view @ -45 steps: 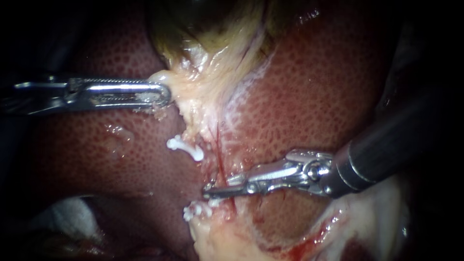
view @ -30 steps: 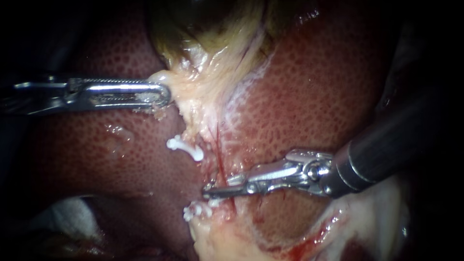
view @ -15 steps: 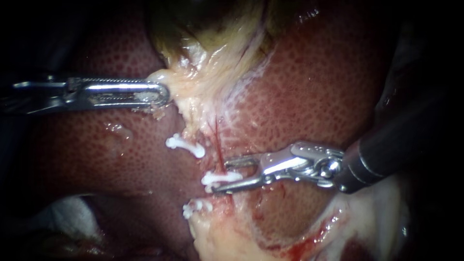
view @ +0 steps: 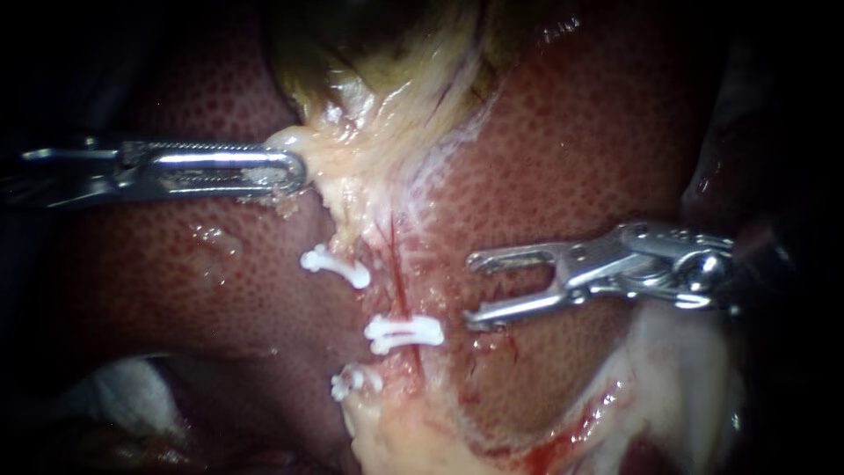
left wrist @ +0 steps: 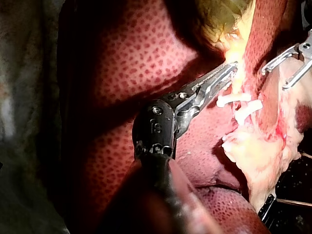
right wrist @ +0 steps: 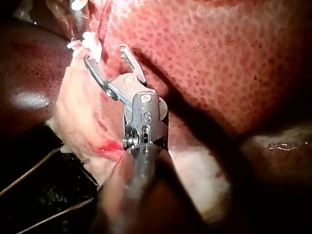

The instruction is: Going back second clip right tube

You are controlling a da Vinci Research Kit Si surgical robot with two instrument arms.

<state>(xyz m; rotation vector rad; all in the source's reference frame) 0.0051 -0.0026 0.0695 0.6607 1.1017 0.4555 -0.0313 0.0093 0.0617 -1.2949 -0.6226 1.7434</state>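
The left instrument (view: 294, 170) comes in level from the side, its jaws pressed together on the pale lower edge of the gallbladder (view: 378, 53), which hangs yellow-green above the mottled red liver (view: 571, 158). Below that grip, a thin red tube (view: 397, 268) runs down through pale tissue. Three white clips lie along this strip. The upper clip (view: 336, 268) sits just to the left of the red tube. The middle clip (view: 404, 332) lies across the tube. The lower clip (view: 356, 383) sits at the edge of the fatty tissue (view: 413, 440) beneath. The right instrument (view: 470, 290) lies over the liver just to the right of the middle clip. Its jaws are spread wide and hold nothing, with their tips apart from the clip and the tube. In the left wrist view the left instrument (left wrist: 229, 68) pinches the pale tissue ahead of it, with two clips (left wrist: 241, 105) just beyond its jaws and the right instrument (left wrist: 287, 63) open further off. In the right wrist view the right instrument (right wrist: 105, 53) has its jaws parted, with a white clip (right wrist: 90, 41) just ahead of one tip. A whitish patch (view: 123, 387) in the dark lower corner of the endoscope view may be gauze, though it is too dim to be sure.
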